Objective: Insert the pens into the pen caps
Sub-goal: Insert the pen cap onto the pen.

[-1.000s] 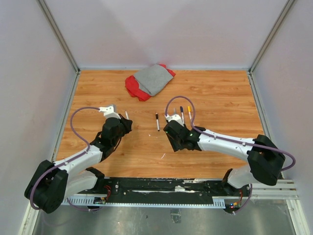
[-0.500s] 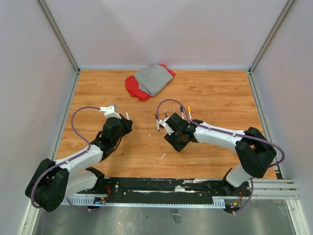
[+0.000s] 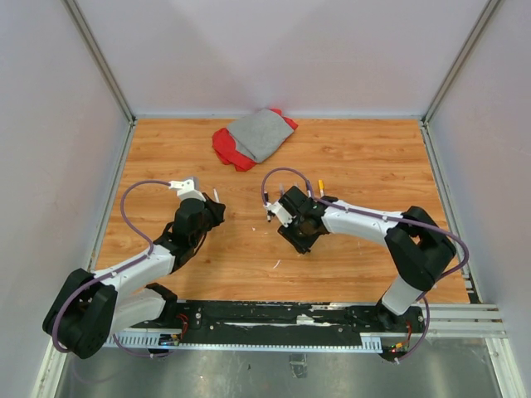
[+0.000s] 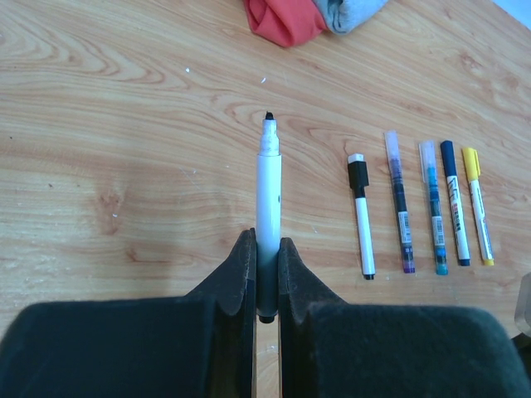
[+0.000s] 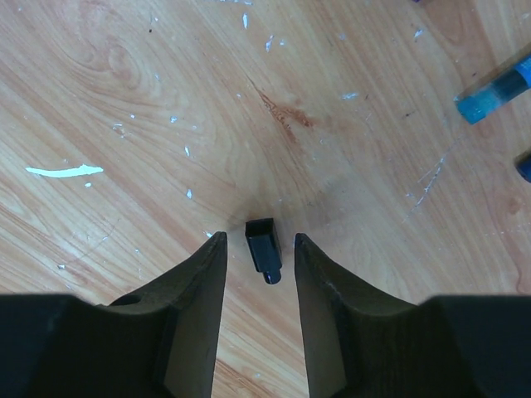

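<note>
Gripping an uncapped pen point(image 4: 268, 191) by its dark rear end, the left tool point(image 4: 265, 240) is held left of centre above the wooden worktop point(image 3: 357, 149). Its jaws are pressed together on the white barrel, and the bare black tip points toward the far edge. A red and grey cloth point(image 3: 253, 137) lies bunched at the far edge. To the right of the held pen, five more pens lie side by side: a white pen with a black cap point(image 4: 361, 215), a purple pen point(image 4: 398, 207), a teal pen point(image 4: 432, 207), a dark blue pen point(image 4: 454, 203) and a yellow pen point(image 4: 477, 203). Near this row, the right tool point(image 5: 258, 238) is lowered to the worktop. Its jaws are spread either side of a small black cap point(image 5: 262, 245), which lies flat between the fingers without touching them.
</note>
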